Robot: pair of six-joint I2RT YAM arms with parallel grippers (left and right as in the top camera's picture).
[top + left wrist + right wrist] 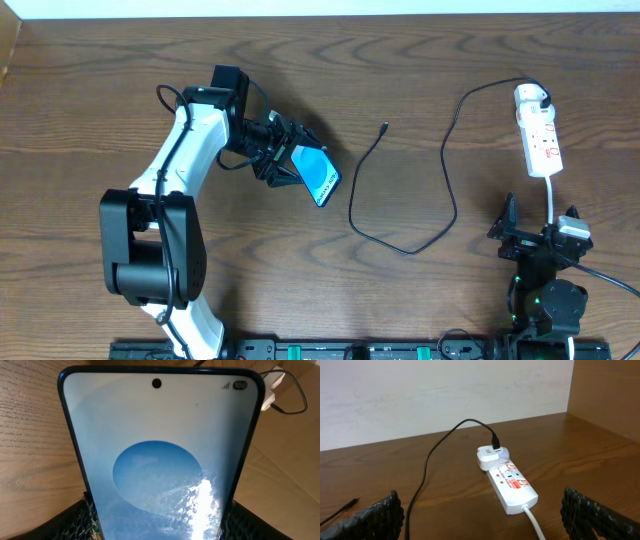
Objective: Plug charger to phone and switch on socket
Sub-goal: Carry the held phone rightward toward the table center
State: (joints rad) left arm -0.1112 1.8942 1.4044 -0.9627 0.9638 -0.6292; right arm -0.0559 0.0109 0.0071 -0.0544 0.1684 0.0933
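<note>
- currently the left gripper [290, 162] is clamped on the phone [318, 176], holding it tilted with its blue screen lit, left of centre over the table [90, 110].
- the charger [455, 205] loops across the wood; its free tip [385, 127] lies near the phone but apart from it.
- its white plug head [531, 97] sits in the far end of the socket [543, 142].
- the right gripper [480, 510] is spread wide, grasping nothing, near the socket's near end.

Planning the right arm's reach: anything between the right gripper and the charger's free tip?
Only the charger itself. Its black cable curves across the straight line from the right gripper, jaws open, to the tip. Nothing else visible lies between them.
</note>
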